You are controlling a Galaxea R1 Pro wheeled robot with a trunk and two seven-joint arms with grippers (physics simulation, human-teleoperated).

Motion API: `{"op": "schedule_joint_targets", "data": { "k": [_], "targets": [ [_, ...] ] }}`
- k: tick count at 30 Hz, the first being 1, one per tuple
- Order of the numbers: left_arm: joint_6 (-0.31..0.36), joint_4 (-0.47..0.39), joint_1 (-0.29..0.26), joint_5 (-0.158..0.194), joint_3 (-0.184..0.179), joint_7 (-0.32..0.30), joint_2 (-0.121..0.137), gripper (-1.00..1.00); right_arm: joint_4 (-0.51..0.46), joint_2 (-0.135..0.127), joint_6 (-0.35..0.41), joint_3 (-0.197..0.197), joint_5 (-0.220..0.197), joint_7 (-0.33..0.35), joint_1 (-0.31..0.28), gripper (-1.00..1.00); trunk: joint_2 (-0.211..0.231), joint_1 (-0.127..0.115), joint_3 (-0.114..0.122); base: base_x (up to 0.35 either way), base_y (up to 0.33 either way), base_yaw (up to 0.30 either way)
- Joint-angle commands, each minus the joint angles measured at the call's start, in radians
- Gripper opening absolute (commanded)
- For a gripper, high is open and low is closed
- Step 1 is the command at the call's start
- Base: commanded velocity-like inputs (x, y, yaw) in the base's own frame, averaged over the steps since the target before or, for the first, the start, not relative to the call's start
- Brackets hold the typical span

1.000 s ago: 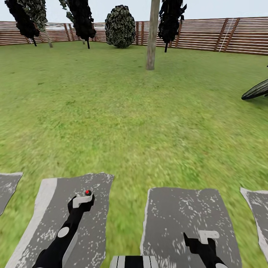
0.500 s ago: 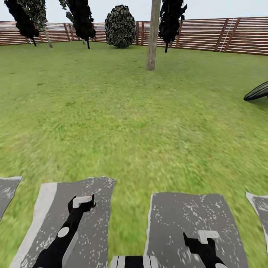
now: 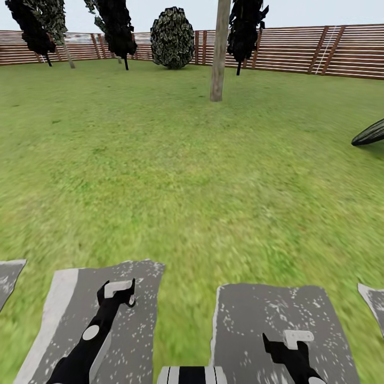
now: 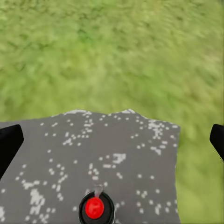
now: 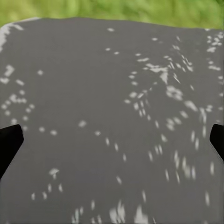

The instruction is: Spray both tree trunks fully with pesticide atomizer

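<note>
Grey speckled stone paving slabs [image 3: 266, 314] lie in a row along the bottom of the head view. Blurred green grass floor [image 3: 176, 176] runs from them up to a brown horizontal-slat wooden fence [image 3: 320, 50] across the top.

- Left gripper [image 3: 117, 288]: low over the bottom-left slab. In the left wrist view its black fingertips [image 4: 9, 144] sit at opposite frame edges, so it is spread wide with nothing gripped.
- Right gripper [image 3: 290, 337]: bottom right, over the next slab. Its fingertips [image 5: 9, 144] are likewise far apart and it holds nothing.
- Small round black thing with a red centre [image 4: 94, 207]: low centre of the left wrist view, standing on the slab. Possibly the pesticide atomizer seen from above; cannot tell.
- Thick beige-grey mottled tree trunk [image 3: 217, 58]: upper centre, well apart from the robot. A round dark-green bush [image 3: 172, 37] and thin near-black trees [image 3: 120, 26] stand at the fence behind.
- Dark curved object [image 3: 370, 133]: at the right edge, unidentified.

Judgement: the pick-up is not yet done.

Risks:
1. If the red-topped thing is the bottle, it sits close to the palm, so lowering the arm blind could knock it over onto the slab.
2. If it is not, closing there wastes the grasp.
3. Driving toward the trunk empty-handed would leave spraying impossible.
</note>
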Motion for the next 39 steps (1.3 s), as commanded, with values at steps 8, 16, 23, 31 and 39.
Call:
{"op": "schedule_joint_targets", "data": {
  "k": [8,16,23,31,39],
  "targets": [
    [0.0,0.0,0.0,0.0,0.0,0.0,0.0,1.0,0.0,0.0,0.0,0.0,0.0,0.0,0.0,1.0,0.0,0.0,0.0,0.092,0.0,0.0],
    [0.0,-0.001,0.0,0.0,0.0,0.0,0.001,1.0,0.0,0.0,0.0,-0.001,0.0,0.0,0.0,1.0,-0.001,0.001,-0.014,0.002,0.0,0.0],
    [0.0,0.001,0.0,0.0,0.0,0.0,0.001,1.0,0.0,0.0,0.0,-0.002,0.0,0.0,0.0,1.0,-0.002,0.005,-0.051,0.0,0.0,0.0],
    [0.0,0.001,0.0,0.0,-0.001,0.0,0.002,1.0,0.0,0.0,0.0,-0.002,0.0,0.0,0.0,1.0,-0.004,0.008,-0.095,0.0,0.0,0.0],
    [0.0,0.001,0.0,0.0,-0.001,0.0,0.002,1.0,0.0,0.0,0.0,-0.002,0.0,0.0,0.0,1.0,-0.006,0.012,-0.139,0.0,0.0,0.0]
  ]
}}
